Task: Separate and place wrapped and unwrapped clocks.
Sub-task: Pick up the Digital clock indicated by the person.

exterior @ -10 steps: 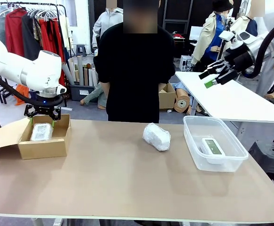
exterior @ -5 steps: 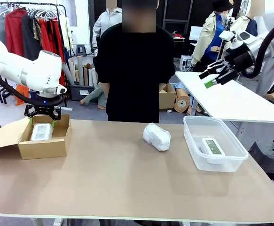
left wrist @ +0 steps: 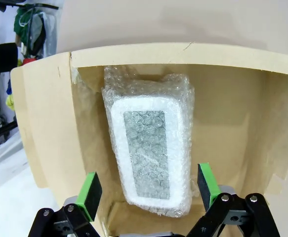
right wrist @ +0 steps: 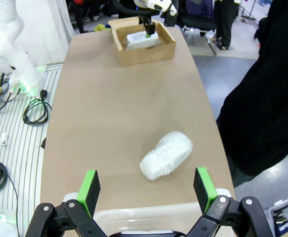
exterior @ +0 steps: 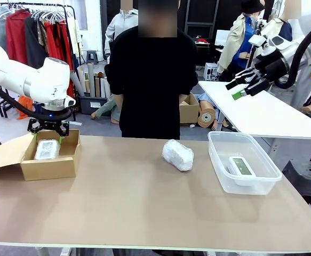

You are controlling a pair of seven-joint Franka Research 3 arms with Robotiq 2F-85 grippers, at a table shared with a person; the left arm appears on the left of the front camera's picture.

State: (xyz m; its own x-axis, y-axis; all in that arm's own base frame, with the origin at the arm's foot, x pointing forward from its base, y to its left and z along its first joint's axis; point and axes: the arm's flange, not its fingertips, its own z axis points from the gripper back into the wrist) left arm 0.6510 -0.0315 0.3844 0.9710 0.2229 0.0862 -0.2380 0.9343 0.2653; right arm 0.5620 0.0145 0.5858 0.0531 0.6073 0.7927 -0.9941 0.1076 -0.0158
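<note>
Bundle (exterior: 47, 149) in box (exterior: 48, 169), clock (exterior: 241, 166) in tub (exterior: 249, 185)

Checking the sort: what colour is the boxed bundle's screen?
Grey screen, dulled by the wrap; clearest in left wrist view.

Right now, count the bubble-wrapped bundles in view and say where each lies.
2. The flat bundle lies in the cardboard box; the rounder bundle lies on the bare table near its middle. Another could hide under the flat one.

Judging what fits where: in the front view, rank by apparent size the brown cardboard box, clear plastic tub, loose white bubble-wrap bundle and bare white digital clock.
1. Clear plastic tub and brown cardboard box: about alike, so unranked.
2. Loose white bubble-wrap bundle.
3. Bare white digital clock inside the tub.
</note>
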